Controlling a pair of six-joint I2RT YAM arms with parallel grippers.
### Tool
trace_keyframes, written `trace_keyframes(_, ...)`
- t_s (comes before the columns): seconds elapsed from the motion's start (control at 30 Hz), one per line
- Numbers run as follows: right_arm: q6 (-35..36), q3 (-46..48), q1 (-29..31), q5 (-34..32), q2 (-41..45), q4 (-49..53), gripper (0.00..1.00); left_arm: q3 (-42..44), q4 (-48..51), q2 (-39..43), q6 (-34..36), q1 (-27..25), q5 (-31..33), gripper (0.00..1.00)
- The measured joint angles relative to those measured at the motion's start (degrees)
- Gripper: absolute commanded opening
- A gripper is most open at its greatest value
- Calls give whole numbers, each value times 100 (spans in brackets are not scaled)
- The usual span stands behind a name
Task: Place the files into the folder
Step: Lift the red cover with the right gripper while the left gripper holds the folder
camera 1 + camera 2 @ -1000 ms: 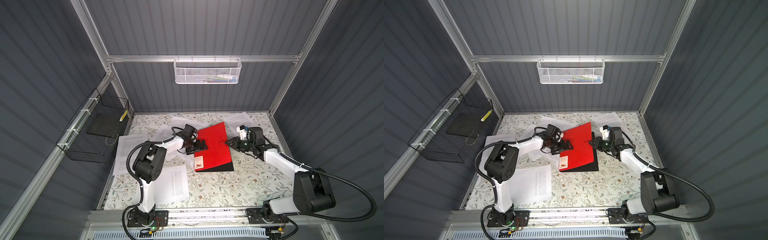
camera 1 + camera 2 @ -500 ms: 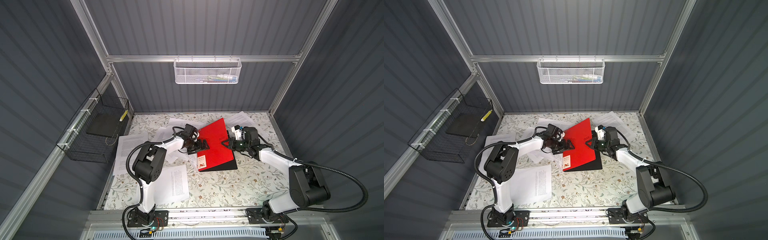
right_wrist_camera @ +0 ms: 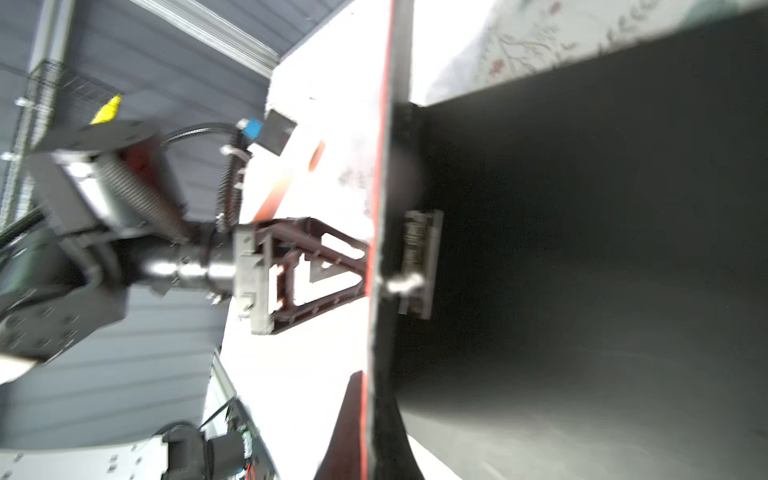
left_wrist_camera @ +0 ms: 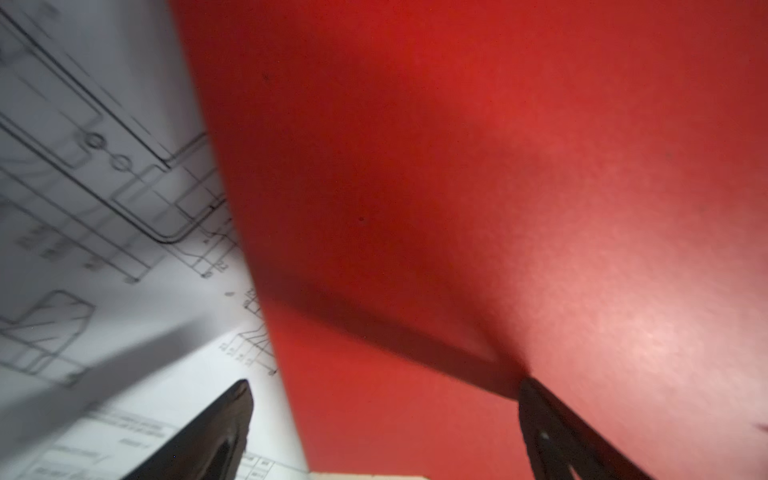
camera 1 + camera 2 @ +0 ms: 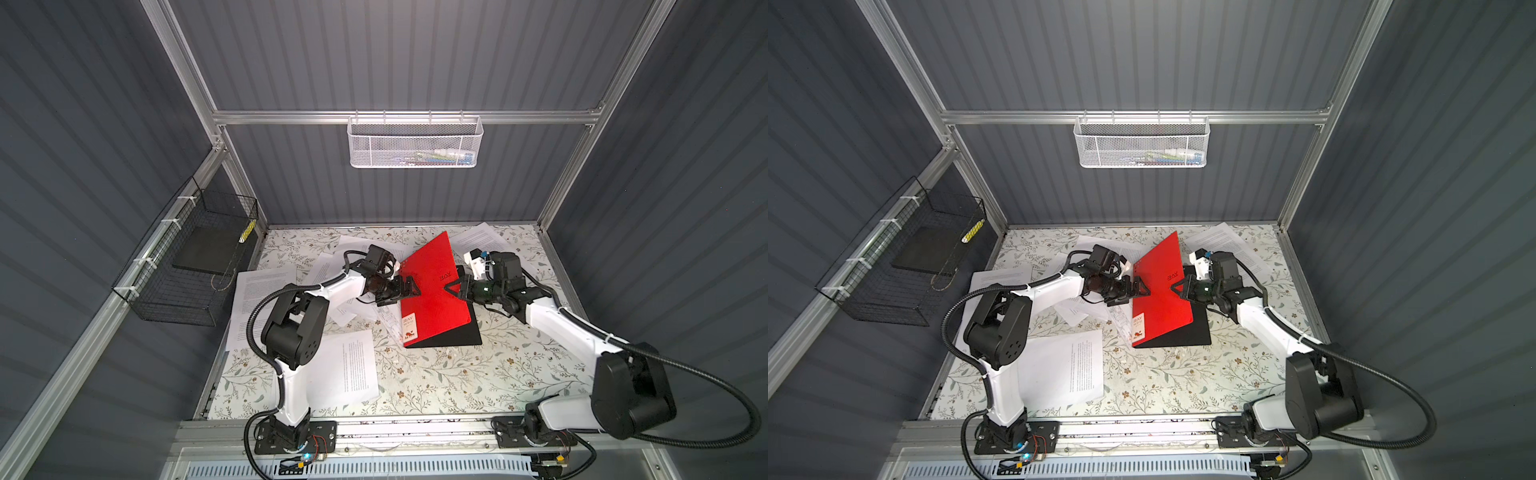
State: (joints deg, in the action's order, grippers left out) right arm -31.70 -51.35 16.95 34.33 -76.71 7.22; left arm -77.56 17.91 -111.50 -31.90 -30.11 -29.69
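Folder [image 3: 582,249]: red cover edge-on down frame centre, black inside filling the right, metal spine clip [image 3: 417,266] mid-frame. Left gripper [image 3: 365,270]: fingers [image 3: 332,235] meeting the red face, left of centre.

Enclosed robot test cell, laboratory type. Evidence: aluminium profile frame [image 5: 399,117] clad in grey ribbed panels [image 5: 374,54]; left arm [image 5: 332,286] and right arm [image 5: 561,332] bolted to a front rail [image 5: 415,434]; white mesh basket [image 5: 415,143] and black wire basket [image 5: 174,291] hung on the frame.

A flat red folder [image 5: 432,291] stands half open among scattered white paper sheets [image 5: 353,365].
Its cover tilts up off the flat black back [image 5: 461,337]; a line-drawing sheet [image 4: 104,208] lies beside it.
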Motion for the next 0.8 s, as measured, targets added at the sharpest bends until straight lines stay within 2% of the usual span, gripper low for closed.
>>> trace_keyframes(0.17,136,-356,-138,-46,697,828,0,-37,-33,48,44,144,-37,100)
trace_keyframes(0.53,544,-957,-988,-396,1762,2640,0,177,-79,184,92,151,107,100)
trace_keyframes(0.8,837,-857,-1401,-787,1996,3569,0,393,-76,214,90,105,162,100)
